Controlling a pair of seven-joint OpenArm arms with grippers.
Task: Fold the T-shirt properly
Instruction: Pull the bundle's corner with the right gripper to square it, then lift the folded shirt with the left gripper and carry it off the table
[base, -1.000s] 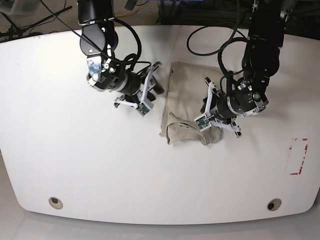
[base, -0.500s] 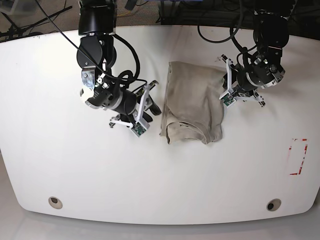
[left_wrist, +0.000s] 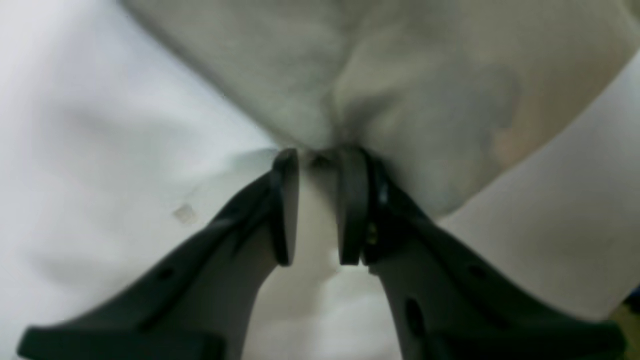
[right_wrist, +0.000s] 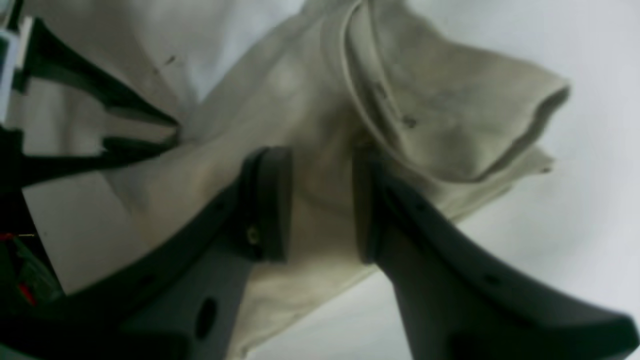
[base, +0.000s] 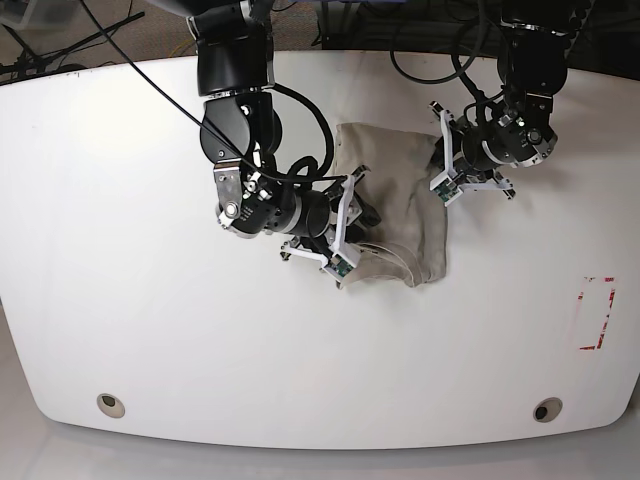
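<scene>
The T-shirt (base: 395, 215) (beige, folded) is laid mid-table (base: 150, 350). Its edge at about 1 o'clock lies under the empty left gripper (left_wrist: 316, 159). Its lower-left part lies under the right gripper (right_wrist: 320, 165), fingers narrowly apart.

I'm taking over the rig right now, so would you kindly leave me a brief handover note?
Left hand: nearly closed, empty, above the edge of the T-shirt.
Right hand: fingers partly open, hovering above the shirt.
Shirt lies mid-table, already folded into a narrow strip, sleeves tucked in.
Left: fold it across its length and flatten.
</scene>
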